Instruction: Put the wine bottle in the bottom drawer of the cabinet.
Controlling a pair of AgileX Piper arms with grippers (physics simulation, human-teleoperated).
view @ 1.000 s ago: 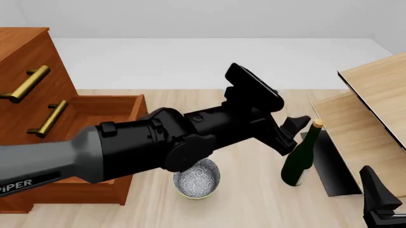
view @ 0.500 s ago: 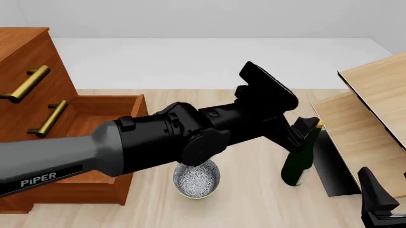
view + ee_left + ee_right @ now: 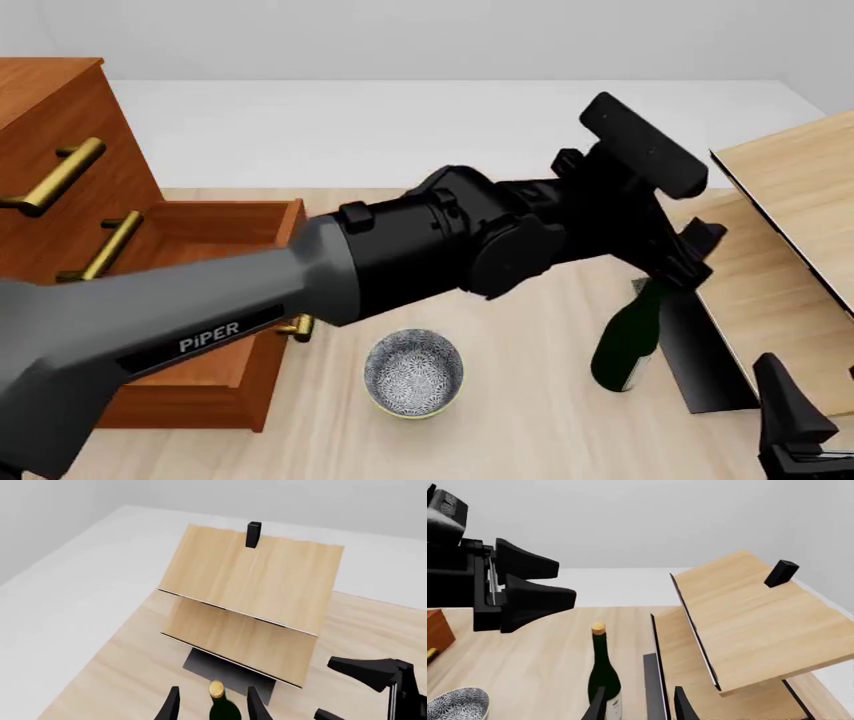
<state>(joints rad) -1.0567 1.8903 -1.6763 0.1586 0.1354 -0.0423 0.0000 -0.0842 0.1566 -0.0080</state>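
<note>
The wine bottle stands upright on the table, dark green with a tan cork. In the front view my left gripper covers its neck. My left gripper is open, and in its wrist view the cork sits between the two fingertips without touching them. The right wrist view shows the left gripper up beside the bottle's top. The cabinet is at the left, its bottom drawer pulled open. My right gripper is open and empty, low at the front right, to the right of the bottle.
A patterned grey-white bowl sits on the table between the drawer and the bottle. Pale-wood furniture with slanted panels and a dark base stands close to the bottle's right. A black knob sits on its top.
My left arm has swung right and upward, carrying its open gripper from beside the bottle's neck to around its top. The bottle, bowl and right arm have not moved.
</note>
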